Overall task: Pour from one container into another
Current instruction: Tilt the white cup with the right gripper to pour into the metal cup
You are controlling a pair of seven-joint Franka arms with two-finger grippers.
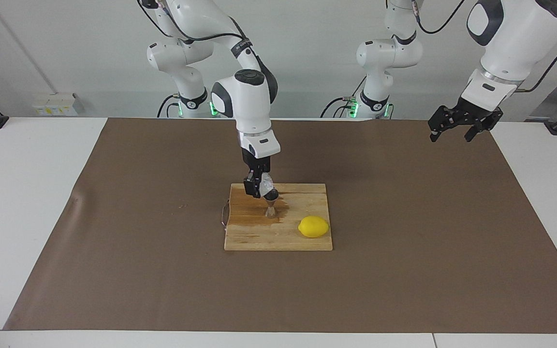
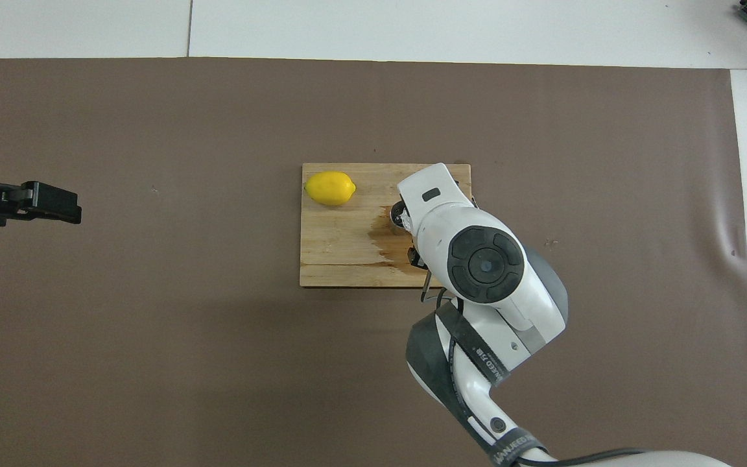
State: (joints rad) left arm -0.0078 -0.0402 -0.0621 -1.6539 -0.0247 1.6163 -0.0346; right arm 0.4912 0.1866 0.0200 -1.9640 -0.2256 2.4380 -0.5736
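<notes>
The clear cup [image 1: 265,184] hung tilted in the air over the wooden board [image 1: 278,237], its mouth tipped down toward the steel jigger [image 1: 271,203] and just above the jigger's upper cone. The right gripper [image 1: 257,187] was clamped on the cup from its upper side, fingers closed against its walls, and it hung over the part of the board nearer the robots. From overhead the right arm's wrist covered most of the cup and left only a sliver of the jigger [image 2: 400,214] showing at its edge. The jigger stood upright on the board, roughly mid-board toward the right arm's end, in the middle of a dark wet stain [image 1: 264,211] that spread over the wood around its foot. A small metal loop [image 1: 224,215] stuck out from the board's edge at the right arm's end. The lemon [image 1: 314,226] lay on its side on the same board, toward the left arm's end and farther from the robots than the jigger, well clear of the stain. The board sat in the middle of a brown mat [image 1: 114,241] that covered the table. The left gripper [image 1: 457,133] waited in the air over the mat's side, well away from the board at the left arm's end, its fingers apart and holding nothing.
</notes>
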